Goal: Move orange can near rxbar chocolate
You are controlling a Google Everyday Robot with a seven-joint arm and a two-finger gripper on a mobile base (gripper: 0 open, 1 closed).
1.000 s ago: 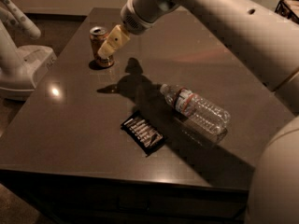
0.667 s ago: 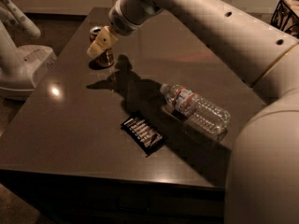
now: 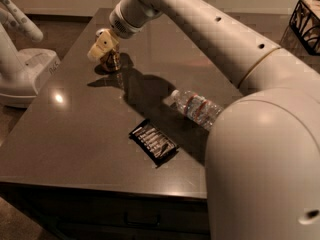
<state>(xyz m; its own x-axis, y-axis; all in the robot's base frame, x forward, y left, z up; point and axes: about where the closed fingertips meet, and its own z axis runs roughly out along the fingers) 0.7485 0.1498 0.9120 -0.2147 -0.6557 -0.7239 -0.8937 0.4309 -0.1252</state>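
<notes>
When read from the near edge outward: dark glossy table (image 3: pixel 75 149). Closest on it, rxbar (image 3: pixel 153 142), flat, black wrapper with pale print, set diagonally near table middle. Just beyond and to the right, clear bottle (image 3: pixel 196 106) on its side, cap end toward far left; near rxbar, not touching. Farther back, toward far left corner, can (image 3: pixel 113 60) upright, well apart from rxbar. Over can's top and left side, gripper (image 3: pixel 102 45), hiding the upper part; merely at can, not clamped on it. Arm (image 3: pixel 200 29) reaching in from right. Left of table, white robot base (image 3: pixel 25 74). Far right, wire basket (image 3: pixel 306 24).
</notes>
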